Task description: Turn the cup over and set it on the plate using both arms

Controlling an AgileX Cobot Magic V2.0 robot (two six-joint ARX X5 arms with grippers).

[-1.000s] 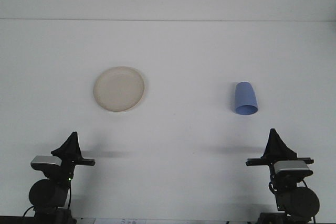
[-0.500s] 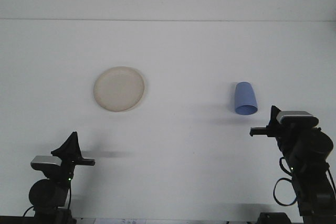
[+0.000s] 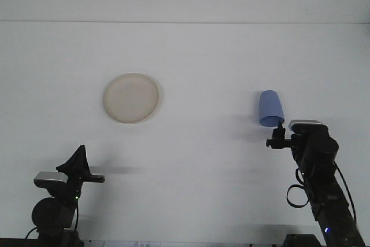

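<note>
Since the earlier frames the right arm has left its rest pose in the lower right of the frame and reached forward, so that the right pincer (image 3: 280,133) now sits just below the blue cup (image 3: 270,108), touching or all but touching its lower rim; from this front view I cannot tell which, nor whether its fingers are spread or closed, since the dark wrist and camera housing hide them. The cup has not shifted: it lies on its side on the white worktop (image 3: 208,56), wide mouth towards the near edge, in the right half of the frame, well apart from the cream plate (image 3: 132,98), which lies in the left half with nothing on it. The left pincer (image 3: 79,163) is parked in the lower left of the frame, unmoved from a second ago, and it is closed. By my judgement the step in hand is the opening approach to the cup, with no grasp made, so nearly all of the task lies ahead. The next move probably calls for the right arm to settle around the cup's wall, close on it and lift it clear. It would then have to turn it mouth-up, most likely sharing the turn with the left arm, before the cup travels leftward to the plate.
</note>
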